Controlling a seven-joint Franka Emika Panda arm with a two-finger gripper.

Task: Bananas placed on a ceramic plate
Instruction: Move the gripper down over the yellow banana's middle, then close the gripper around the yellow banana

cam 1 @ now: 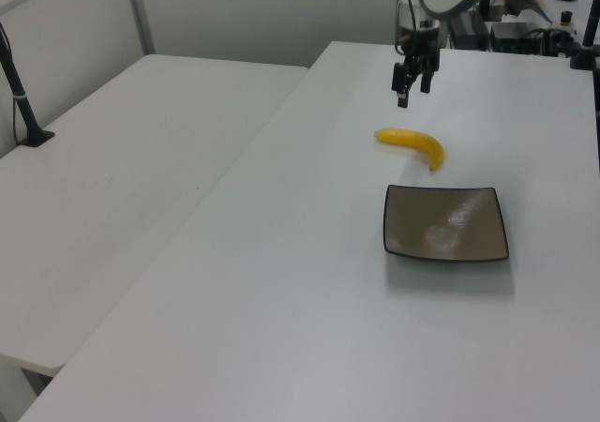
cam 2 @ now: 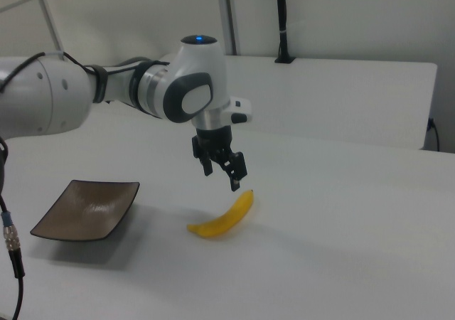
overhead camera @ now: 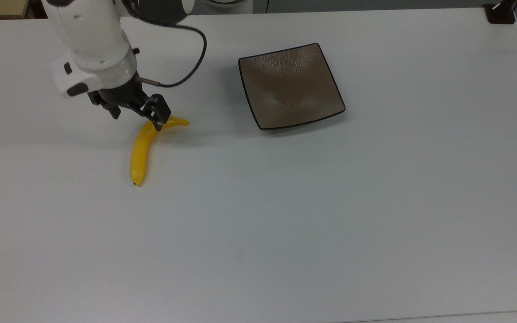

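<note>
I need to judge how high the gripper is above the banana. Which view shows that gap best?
The right view: from the side, the gripper hangs above the banana with clear space between. The left view shows the gripper above the banana from farther off. In the top view the gripper overlaps the banana, hiding height.

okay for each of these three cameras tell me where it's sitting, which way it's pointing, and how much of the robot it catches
Top view: overhead, looking down on the table; arm's white wrist and open tool above the banana.
Left view: raised, off the plate's side, looking along the table toward the arm's end; tool and forearm.
Right view: low, from the opposite side; tool, wrist and white forearm.
All three views share the banana, plate and tool.
</note>
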